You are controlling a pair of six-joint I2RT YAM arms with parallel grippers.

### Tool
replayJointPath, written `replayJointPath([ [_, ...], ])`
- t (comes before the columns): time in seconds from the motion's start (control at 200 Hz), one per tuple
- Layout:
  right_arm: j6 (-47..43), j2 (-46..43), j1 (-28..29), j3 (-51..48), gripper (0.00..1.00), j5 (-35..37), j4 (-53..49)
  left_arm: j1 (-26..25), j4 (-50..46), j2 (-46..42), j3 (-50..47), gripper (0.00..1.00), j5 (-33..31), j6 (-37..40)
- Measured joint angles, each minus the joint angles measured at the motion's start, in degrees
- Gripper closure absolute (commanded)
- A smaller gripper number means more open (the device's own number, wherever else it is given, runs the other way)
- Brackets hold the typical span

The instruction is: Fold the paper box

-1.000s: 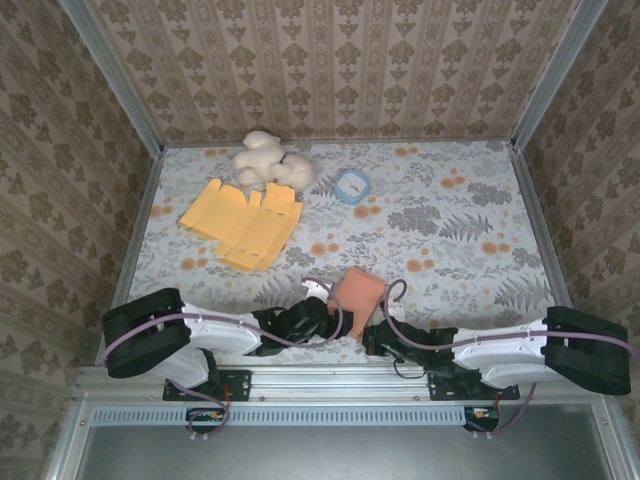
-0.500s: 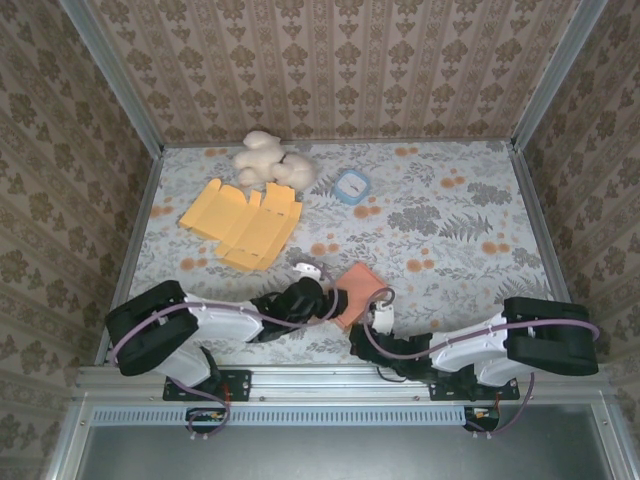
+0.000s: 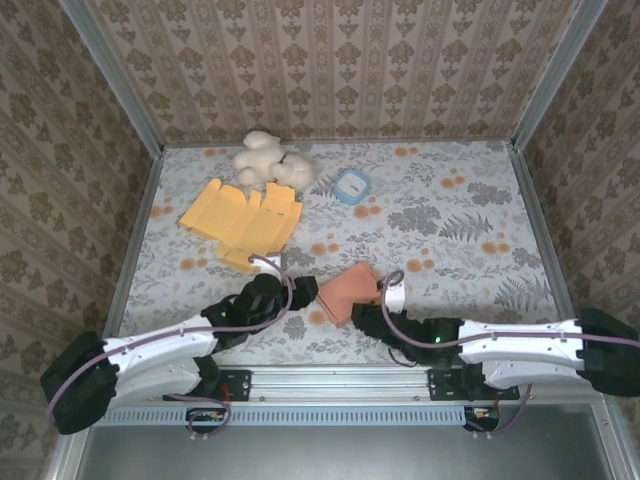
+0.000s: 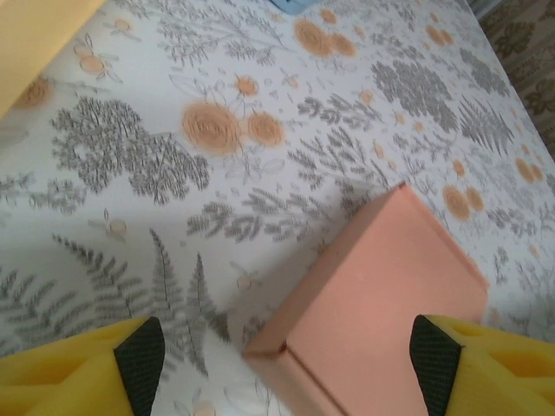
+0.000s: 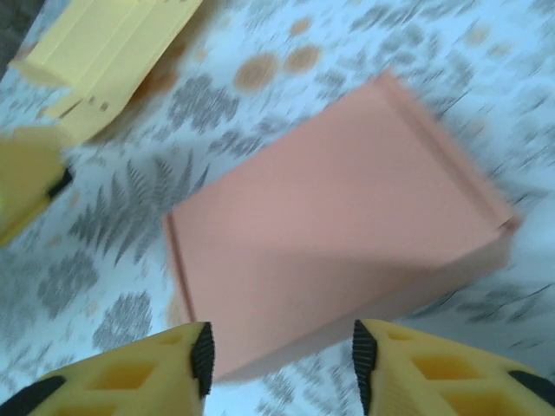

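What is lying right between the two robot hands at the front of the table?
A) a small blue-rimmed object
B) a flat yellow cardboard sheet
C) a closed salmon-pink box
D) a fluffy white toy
C: the salmon-pink box sits between the left hand and the right hand, while the white toy, yellow cardboard and blue-rimmed object lie farther back.

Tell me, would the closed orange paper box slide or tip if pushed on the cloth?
Probably slide: the orange paper box sits low and broad on the floral cloth. Likely light, being thin paperboard. Its walls may dent under a hard squeeze.
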Motion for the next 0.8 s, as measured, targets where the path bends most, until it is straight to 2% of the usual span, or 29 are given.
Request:
replayJointPath([
  [0.15,-10.1,1.7,-11.5,4.0,0.41,-6.4,-4.5,-7.7,-1.4,-1.8,-0.5,0.22,-3.8,-2.2],
  [0.28,-16.9,5.8,-17.5,6.3,0.36,-11.6,-5.9,-11.0,-0.6,0.8,-0.5,0.22,-5.9,-3.7],
  [0.49,-23.9,13.2,-26.9,8.1,0.34,-21.5,-4.0,-12.5,2.8,9.2,-0.4,0.22,-6.6,-5.2],
  [0.8,-26.6,17.0,-32.3,7.8,0.35,-30.3,2.3,-12.5,8.5,18.0,1.4,0.23,-6.5,-6.6],
])
